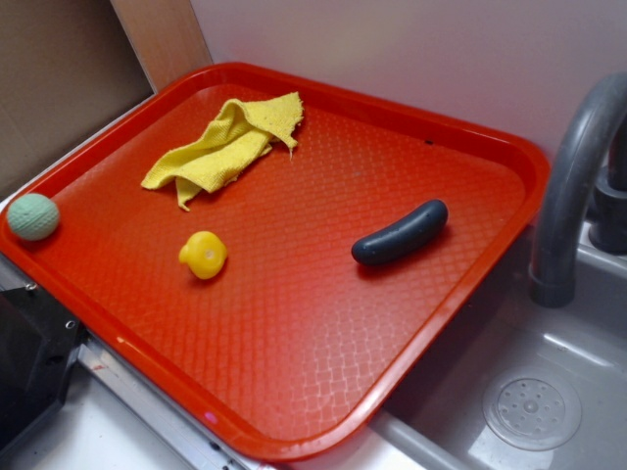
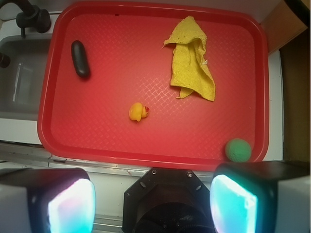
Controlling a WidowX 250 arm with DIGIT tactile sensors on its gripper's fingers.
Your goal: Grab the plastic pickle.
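The plastic pickle (image 1: 400, 234) is a dark, smooth, slightly curved sausage shape lying flat on the red tray (image 1: 294, 352), right of its middle. In the wrist view the pickle (image 2: 80, 58) lies at the tray's upper left. My gripper (image 2: 153, 204) is open and empty, its two fingers wide apart at the bottom of the wrist view, high above the near rim of the tray (image 2: 146, 158) and far from the pickle. The gripper does not show in the exterior view.
A small yellow toy (image 1: 203, 255) sits mid-tray. A crumpled yellow cloth (image 1: 225, 145) lies at the back. A pale green ball (image 1: 33, 216) rests at the tray's left corner. A grey faucet (image 1: 573, 186) and sink (image 1: 534, 411) stand right of the tray.
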